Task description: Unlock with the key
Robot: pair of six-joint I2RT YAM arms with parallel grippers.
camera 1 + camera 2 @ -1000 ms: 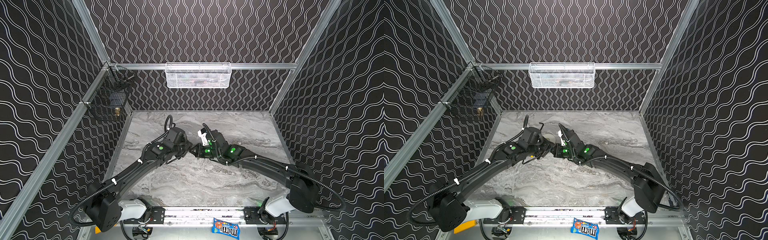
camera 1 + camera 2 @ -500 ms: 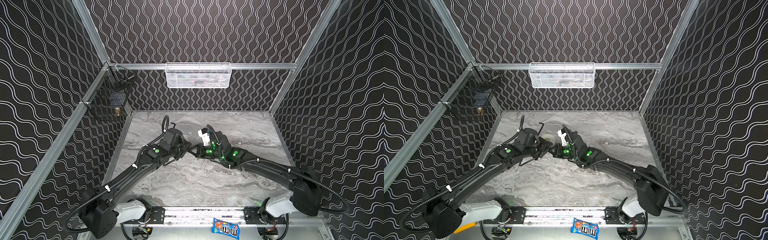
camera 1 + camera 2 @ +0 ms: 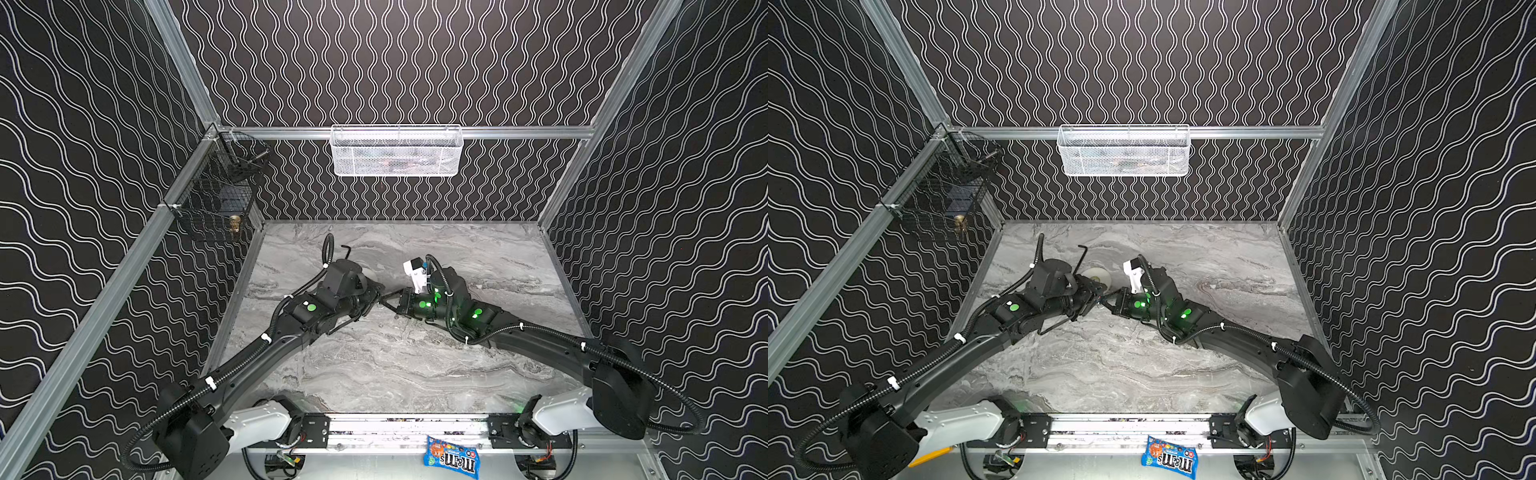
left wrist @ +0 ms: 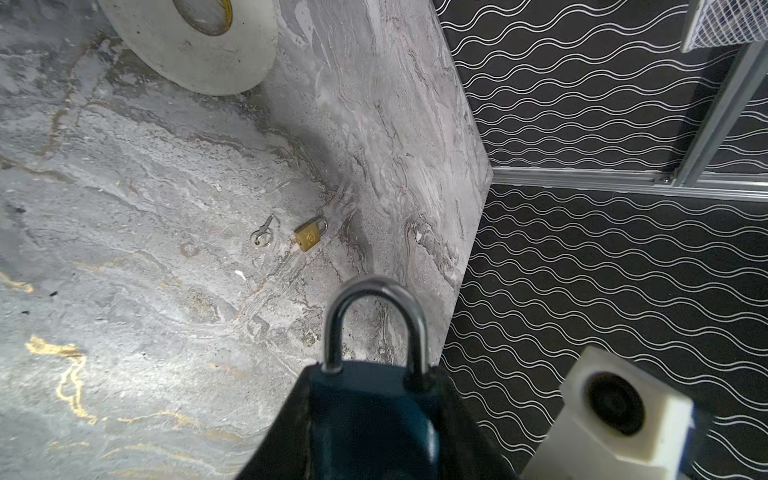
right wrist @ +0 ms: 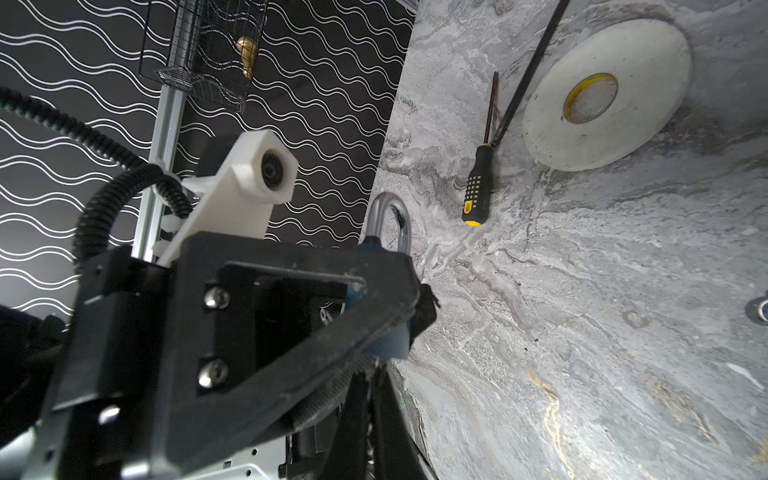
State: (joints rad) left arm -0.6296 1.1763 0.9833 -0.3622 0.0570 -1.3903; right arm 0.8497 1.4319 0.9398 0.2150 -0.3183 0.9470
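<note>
My left gripper (image 4: 374,386) is shut on a blue padlock (image 4: 370,419), one finger on each side of its body. The silver shackle (image 4: 374,291) points away from the wrist. In both top views the left gripper (image 3: 373,296) (image 3: 1095,298) meets my right gripper (image 3: 387,300) (image 3: 1108,302) tip to tip above the middle of the table. In the right wrist view the right gripper (image 5: 372,376) is pressed shut under the padlock (image 5: 388,343). A thin sliver of metal, the key (image 5: 377,365), shows between its fingers at the padlock's bottom face.
On the marble table lie a white tape roll (image 5: 602,95), a black-and-yellow screwdriver (image 5: 476,187), a black hex key (image 5: 528,70), and a small brass padlock (image 4: 309,237) beside a small loose key (image 4: 262,232). A black wire basket (image 3: 216,203) and a white mesh basket (image 3: 395,151) hang on the walls.
Both grippers stay tip to tip and have drifted slightly together. The right fingers have closed a little tighter. The left grip on the padlock is unchanged.
</note>
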